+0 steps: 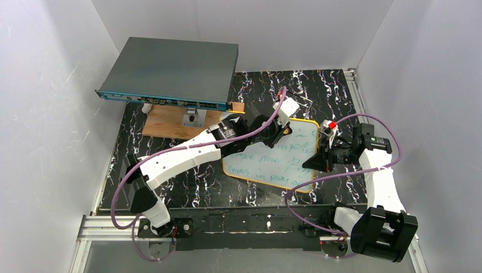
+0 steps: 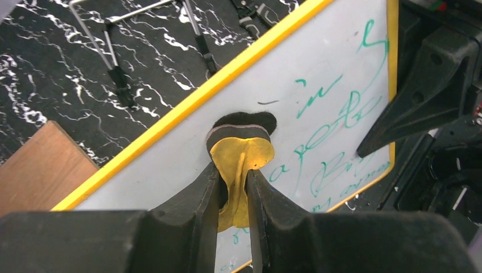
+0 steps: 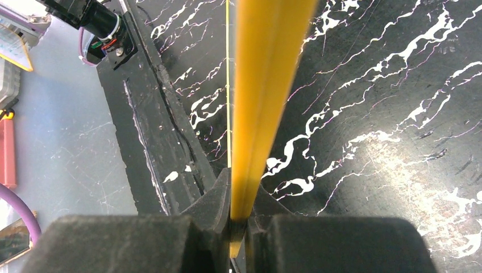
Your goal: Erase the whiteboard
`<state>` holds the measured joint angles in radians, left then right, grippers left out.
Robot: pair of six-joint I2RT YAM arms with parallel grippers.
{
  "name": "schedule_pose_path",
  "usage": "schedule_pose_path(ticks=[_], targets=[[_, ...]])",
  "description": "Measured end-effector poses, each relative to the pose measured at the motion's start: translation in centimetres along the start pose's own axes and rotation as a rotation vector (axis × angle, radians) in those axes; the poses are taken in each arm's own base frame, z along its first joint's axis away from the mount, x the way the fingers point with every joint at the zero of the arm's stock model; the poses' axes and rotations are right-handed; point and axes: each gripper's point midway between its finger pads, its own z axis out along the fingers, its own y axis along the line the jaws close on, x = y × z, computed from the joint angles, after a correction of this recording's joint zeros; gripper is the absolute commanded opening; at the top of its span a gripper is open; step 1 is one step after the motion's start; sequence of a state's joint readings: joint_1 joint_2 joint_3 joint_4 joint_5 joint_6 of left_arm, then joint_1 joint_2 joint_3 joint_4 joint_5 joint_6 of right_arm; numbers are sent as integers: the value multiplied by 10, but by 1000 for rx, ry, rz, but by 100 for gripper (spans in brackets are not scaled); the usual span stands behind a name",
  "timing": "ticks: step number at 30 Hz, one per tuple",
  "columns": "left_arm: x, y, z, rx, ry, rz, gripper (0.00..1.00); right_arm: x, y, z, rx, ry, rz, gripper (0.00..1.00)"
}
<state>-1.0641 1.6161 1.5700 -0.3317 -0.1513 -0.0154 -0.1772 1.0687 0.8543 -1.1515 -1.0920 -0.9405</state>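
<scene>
The whiteboard (image 1: 267,162) is held up slanted above the middle of the black marbled table (image 1: 187,187), in front of the wooden board (image 1: 170,122) and the dark-grey flat box (image 1: 170,71) that sits partly over that board; green handwriting (image 2: 327,133) covers much of the white face, while the strip beside the far yellow frame (image 2: 170,114) is blank. The left claw (image 2: 233,173) pinches a yellow eraser (image 2: 241,156); the eraser's dark felt end presses on the whiteboard close to that far frame. The right claw (image 3: 239,216) is pressed together on the whiteboard's frame, which runs edge-on between its fingers; in the top view it meets the board's right edge, opposite the left claw.
</scene>
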Motion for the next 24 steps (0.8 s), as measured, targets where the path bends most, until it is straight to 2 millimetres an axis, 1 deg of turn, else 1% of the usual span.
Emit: schedule_pose_path(ticks=[5, 9, 12, 19, 24], targets=[[7, -16, 2, 72, 18, -5, 0, 0, 0, 0, 0, -1, -6, 1], [11, -32, 11, 121, 42, -2, 0, 0, 0, 0, 0, -1, -5, 1], [9, -41, 14, 143, 51, 7, 0, 0, 0, 0, 0, 0, -5, 1], [-12, -41, 16, 135, 24, 10, 0, 0, 0, 0, 1, 0, -6, 1], [-16, -34, 16, 115, 14, -4, 0, 0, 0, 0, 1, 0, -1, 1]])
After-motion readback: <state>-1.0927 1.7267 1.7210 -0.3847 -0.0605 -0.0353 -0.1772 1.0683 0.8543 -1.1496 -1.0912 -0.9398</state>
